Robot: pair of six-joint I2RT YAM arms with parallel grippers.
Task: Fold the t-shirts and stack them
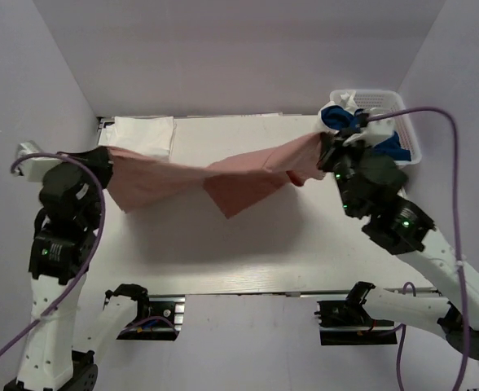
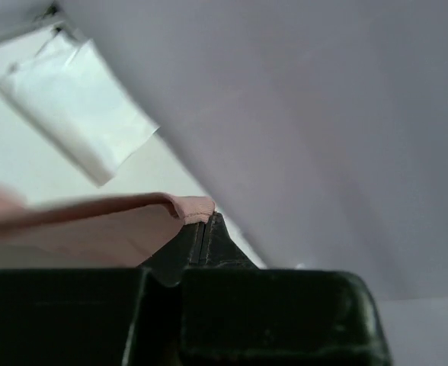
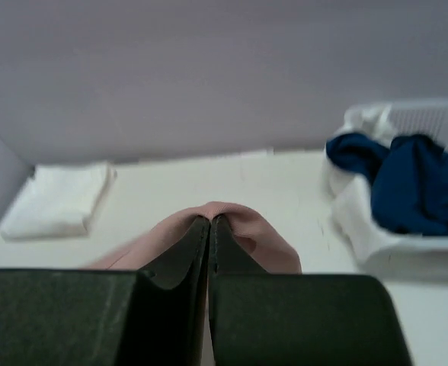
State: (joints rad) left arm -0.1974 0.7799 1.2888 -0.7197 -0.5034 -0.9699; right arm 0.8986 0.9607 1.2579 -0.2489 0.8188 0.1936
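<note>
- Top cam: bright, even light from above; pink t-shirt (image 1: 223,175) throws soft shadow on table (image 1: 305,261).
- Left wrist: whole pic soft, folded white t-shirt (image 2: 79,114) blurred.
- Right wrist: right hand (image 3: 209,223) dark, out of focus up close; basket (image 3: 369,236) slightly washed out.

The right hand (image 3: 209,232) pinched a fold of the pink t-shirt (image 3: 264,238). Beyond, a folded white t-shirt (image 3: 59,201) lay on the surface (image 3: 232,181) at left; a navy t-shirt (image 3: 411,183) sat in the basket (image 3: 359,229) at right.
</note>
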